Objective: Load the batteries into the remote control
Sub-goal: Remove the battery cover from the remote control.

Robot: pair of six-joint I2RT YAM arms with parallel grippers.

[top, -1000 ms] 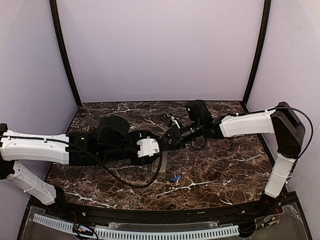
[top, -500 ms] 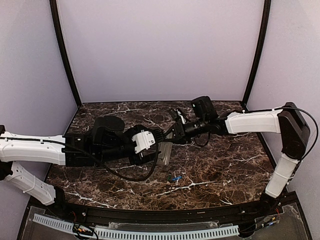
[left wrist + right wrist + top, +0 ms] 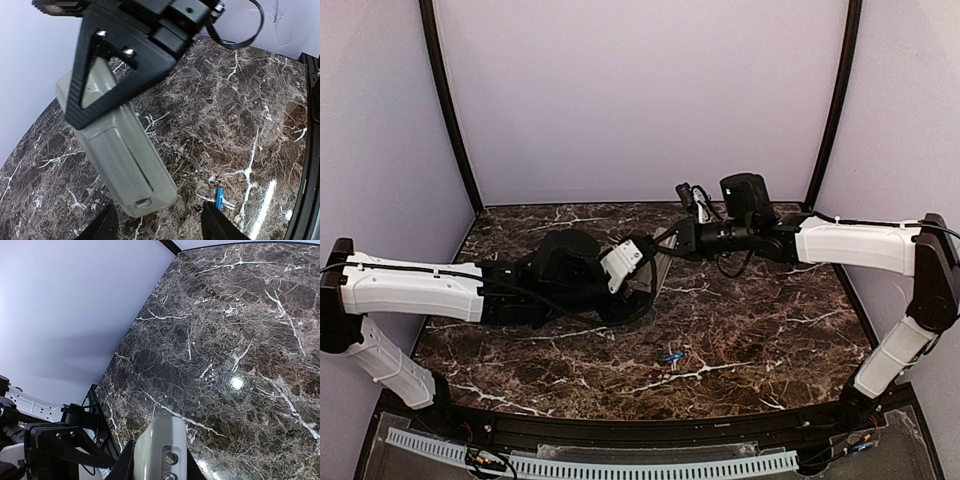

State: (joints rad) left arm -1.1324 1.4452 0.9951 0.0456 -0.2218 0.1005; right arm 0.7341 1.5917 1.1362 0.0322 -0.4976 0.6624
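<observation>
The remote control [image 3: 120, 160] hangs in the air with its grey back and latch toward the left wrist camera. My right gripper [image 3: 670, 243] is shut on its upper end. In the right wrist view the remote's end [image 3: 162, 442] sits between the right gripper's [image 3: 159, 467] fingers. My left gripper [image 3: 160, 227] is open, its fingers standing wide to either side below the remote's lower end without touching it. It shows in the top view [image 3: 642, 285] just left of the remote [image 3: 660, 265]. One blue battery [image 3: 670, 356] lies on the table and also shows in the left wrist view [image 3: 219, 197].
The dark marble table [image 3: 770, 330] is ringed by lilac walls with black corner posts [image 3: 448, 100]. A black rail [image 3: 620, 430] runs along the near edge. The right arm's cable [image 3: 725, 268] loops under its wrist.
The right gripper has carried the remote up and toward the back wall. The left arm has followed it back and to the right. The battery has not moved.
</observation>
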